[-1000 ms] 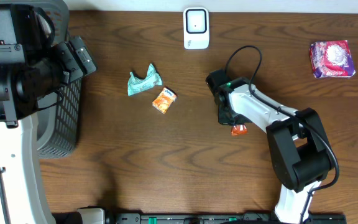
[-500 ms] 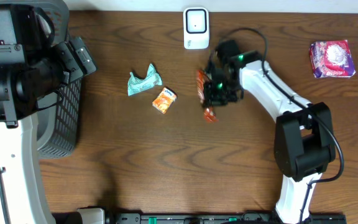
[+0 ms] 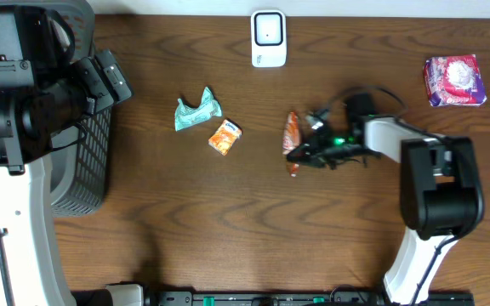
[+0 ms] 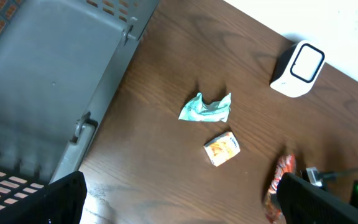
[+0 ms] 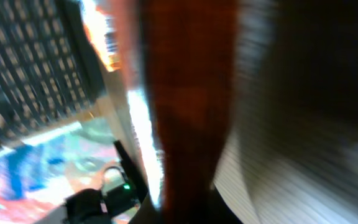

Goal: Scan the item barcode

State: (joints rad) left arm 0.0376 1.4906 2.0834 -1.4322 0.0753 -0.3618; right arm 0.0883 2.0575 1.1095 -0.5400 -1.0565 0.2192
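Note:
The item, an orange-red snack packet [image 3: 291, 136], hangs on edge in mid table, below and a little right of the white scanner [image 3: 268, 38]. My right gripper [image 3: 301, 155] is shut on its lower end, lying level and pointing left. The right wrist view is blurred, with the packet [image 5: 191, 93] filling its middle. My left gripper [image 3: 109, 81] stands open and holds nothing beside the basket at the far left. In the left wrist view, its fingers [image 4: 61, 199] frame the table, the packet [image 4: 279, 183] and the scanner [image 4: 298, 67].
A crumpled teal wrapper [image 3: 196, 112] and a small orange box [image 3: 225, 136] lie left of the packet. A purple-and-pink pack [image 3: 454, 80] sits at the back right. A dark mesh basket [image 3: 88, 161] stands at the left edge.
My right gripper lifted the packet off the table, carried it left and back toward the scanner, then drew back to the right and turned level. The left arm has not moved.

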